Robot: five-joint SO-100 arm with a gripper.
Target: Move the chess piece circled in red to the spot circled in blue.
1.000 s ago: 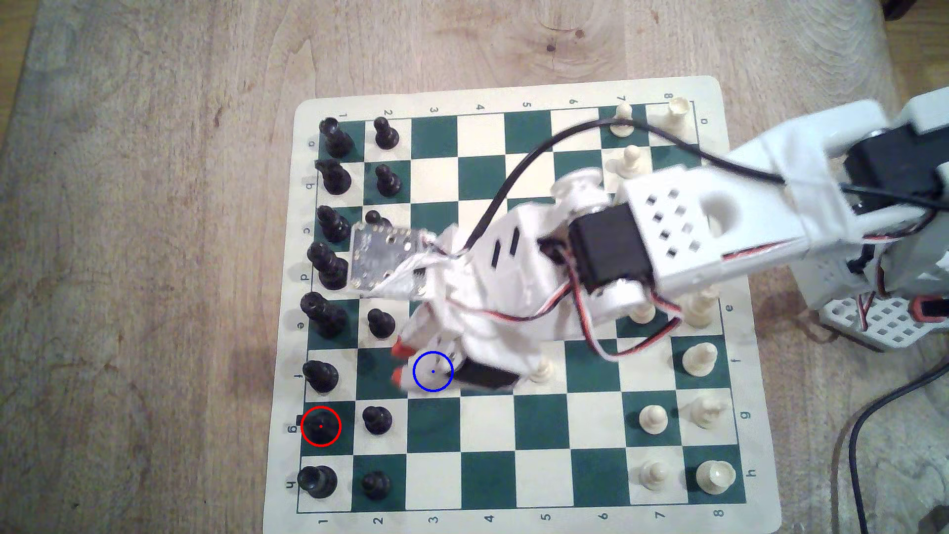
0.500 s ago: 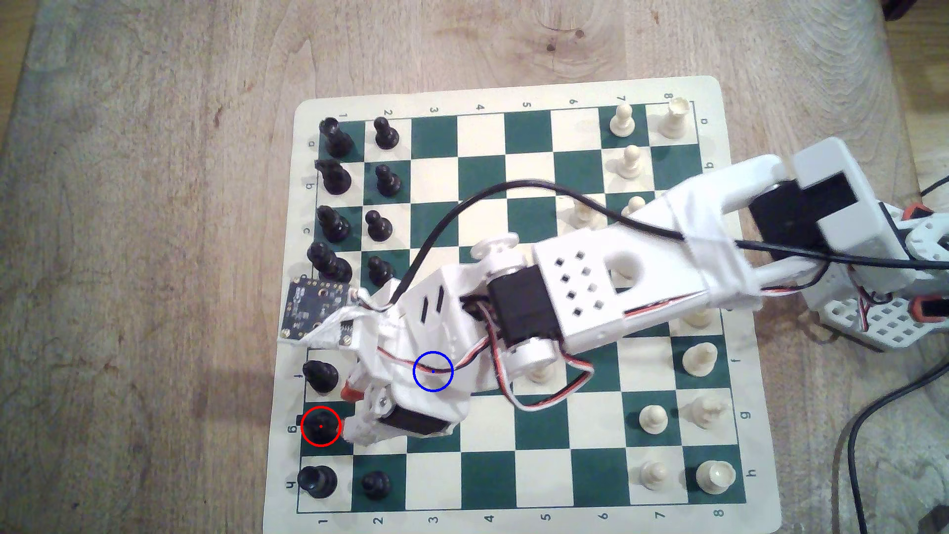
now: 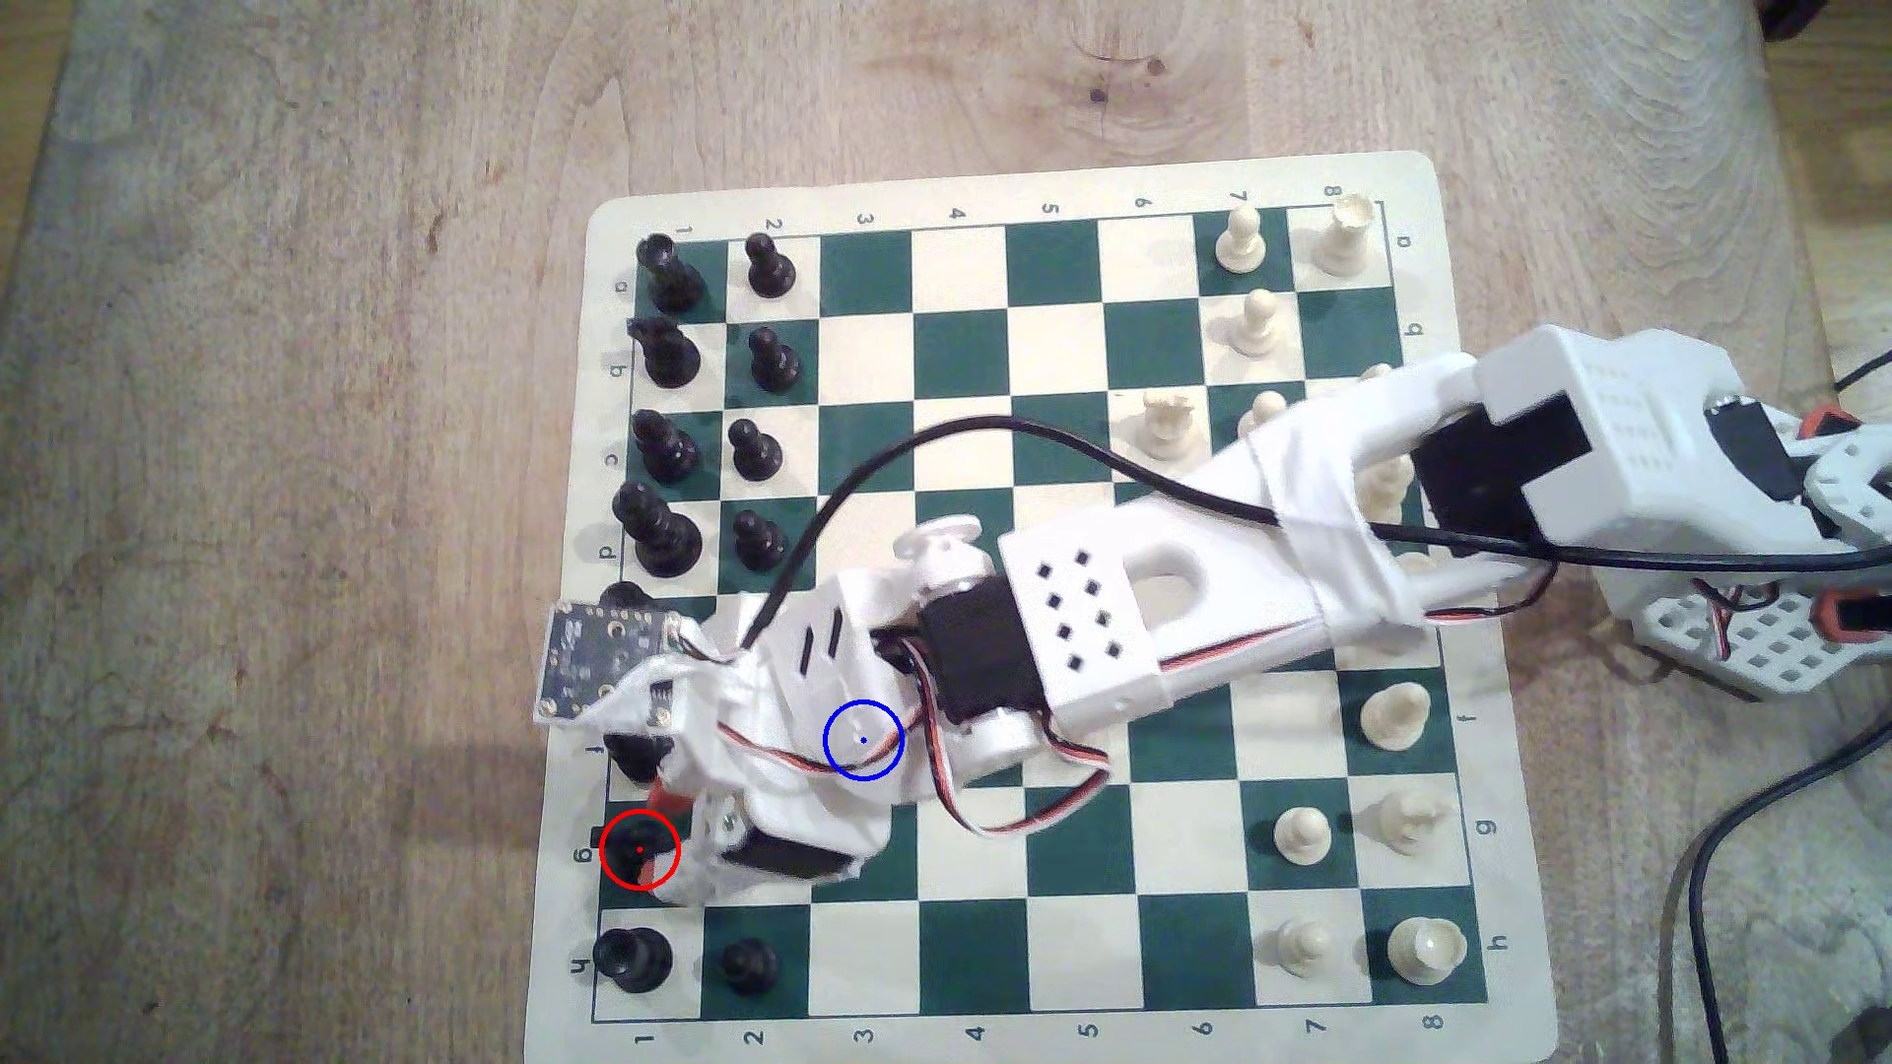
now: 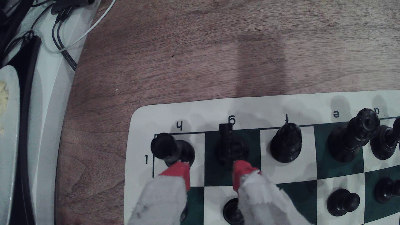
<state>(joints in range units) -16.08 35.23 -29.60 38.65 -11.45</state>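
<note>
The knight (image 4: 230, 147) stands on the g1 square beside the rook (image 4: 171, 149). The pincer (image 4: 211, 173), tips apart, should centre on the knight, clear of the rook, before clamping.

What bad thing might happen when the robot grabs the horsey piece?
The open gripper has one red fingertip right by the black rook, so closing may bump it over. The knight is not yet between the fingertips, so the grab may slip. Lifting toward the blue-circled spot may brush nearby pawns.
</note>
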